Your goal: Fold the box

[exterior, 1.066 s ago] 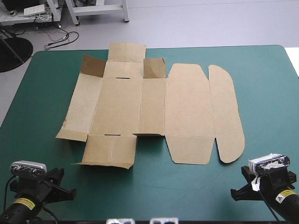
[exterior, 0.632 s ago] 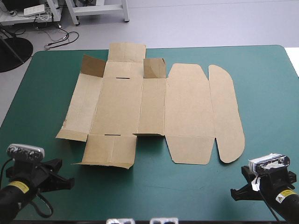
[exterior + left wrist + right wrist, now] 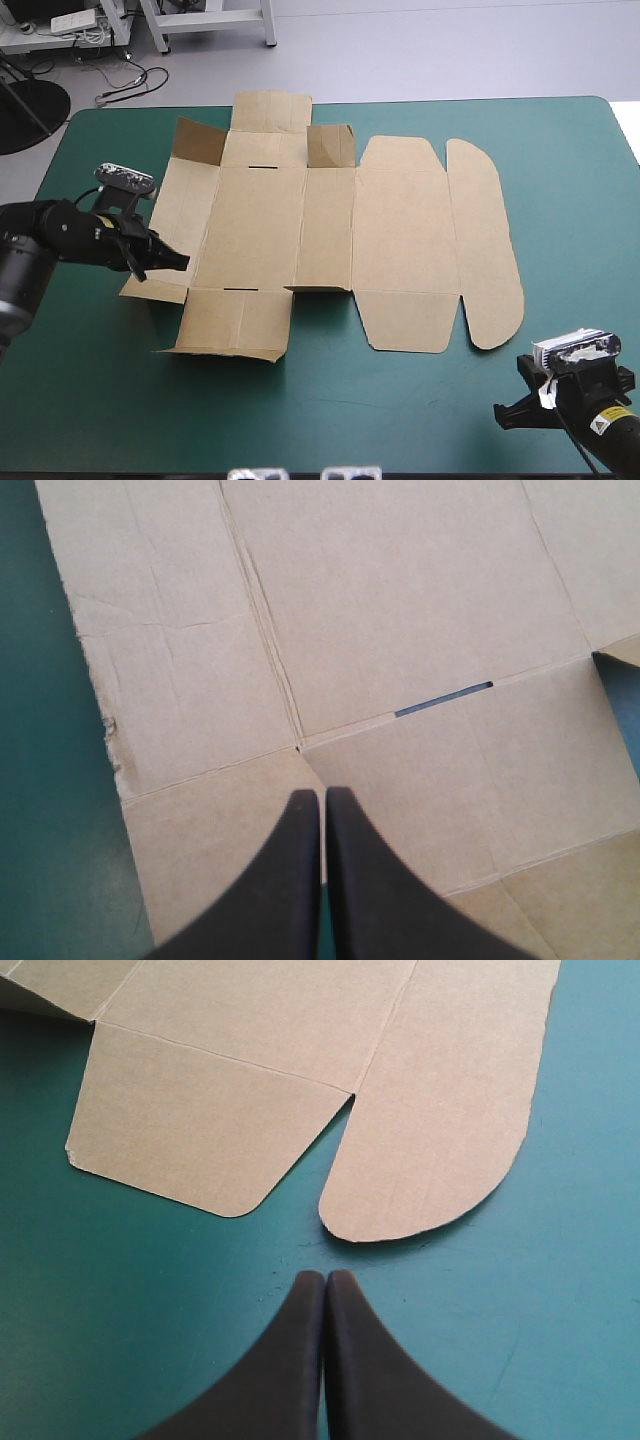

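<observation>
The box (image 3: 330, 240) is seen as a cut sheet of brown board, spread almost flat on the left and middle of the teal-green counter (image 3: 570, 180). Two small flaps (image 3: 198, 140) at its far side are tilted up, and its near left corner is lifted slightly off the counter. It is judged to be light and thin, stiff across each panel yet ready to bend along the scored creases, and likely to slide if pushed from one side only. The left edge (image 3: 105, 730) is frayed, so it could be torn by a rough pull there. A hold is best taken where an edge stands clear of the counter, such as the raised near left corner, since little is offered by the flat edges. The left pincer (image 3: 322, 798) is held over that corner, its fingers pressed together. The right pincer (image 3: 326, 1280) is placed above bare counter toward the near right, fingers likewise together, just short of the rounded tab (image 3: 440, 1160).
</observation>
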`<state>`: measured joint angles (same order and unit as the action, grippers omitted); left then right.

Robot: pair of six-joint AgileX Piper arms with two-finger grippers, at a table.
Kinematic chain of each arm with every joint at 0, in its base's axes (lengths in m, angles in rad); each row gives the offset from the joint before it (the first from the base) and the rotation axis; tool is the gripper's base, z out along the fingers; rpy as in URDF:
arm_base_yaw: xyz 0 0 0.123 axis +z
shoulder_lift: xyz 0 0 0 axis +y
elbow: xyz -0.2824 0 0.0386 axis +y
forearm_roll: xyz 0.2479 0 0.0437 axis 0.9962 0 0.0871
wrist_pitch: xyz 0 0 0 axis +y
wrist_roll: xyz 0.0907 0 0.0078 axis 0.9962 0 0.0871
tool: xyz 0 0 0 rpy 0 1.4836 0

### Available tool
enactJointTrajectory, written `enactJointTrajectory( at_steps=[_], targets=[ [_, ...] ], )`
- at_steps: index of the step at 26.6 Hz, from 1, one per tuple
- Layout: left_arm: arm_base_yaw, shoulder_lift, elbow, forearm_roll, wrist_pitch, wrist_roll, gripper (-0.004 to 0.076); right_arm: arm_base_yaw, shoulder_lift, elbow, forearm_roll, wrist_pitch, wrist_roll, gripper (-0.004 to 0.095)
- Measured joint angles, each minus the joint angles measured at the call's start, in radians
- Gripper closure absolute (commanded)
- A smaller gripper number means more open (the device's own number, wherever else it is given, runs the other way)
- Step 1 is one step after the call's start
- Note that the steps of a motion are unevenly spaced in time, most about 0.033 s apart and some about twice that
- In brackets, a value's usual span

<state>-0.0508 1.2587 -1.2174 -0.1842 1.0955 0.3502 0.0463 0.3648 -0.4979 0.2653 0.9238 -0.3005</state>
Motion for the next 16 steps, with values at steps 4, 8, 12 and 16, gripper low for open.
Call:
enactJointTrajectory(
  at_steps=[4,8,12,16],
  targets=[
    [0.141,0.104,-0.058,-0.142,0.088,0.109,0.0709,0.0,0.0,0.0,0.0,0.0,-0.002,0.0928],
    [0.421,0.164,-0.066,-0.372,0.129,0.242,0.0635,0.0,0.0,0.0,0.0,0.0,-0.002,0.0928],
    [0.523,0.209,-0.068,-0.402,0.132,0.257,0.0384,0.0,0.0,0.0,0.0,0.0,-0.007,0.0928],
    [0.554,0.312,-0.069,-0.422,0.131,0.279,0.0202,0.0,0.0,0.0,0.0,0.0,-0.01,0.0928]
  ],
)
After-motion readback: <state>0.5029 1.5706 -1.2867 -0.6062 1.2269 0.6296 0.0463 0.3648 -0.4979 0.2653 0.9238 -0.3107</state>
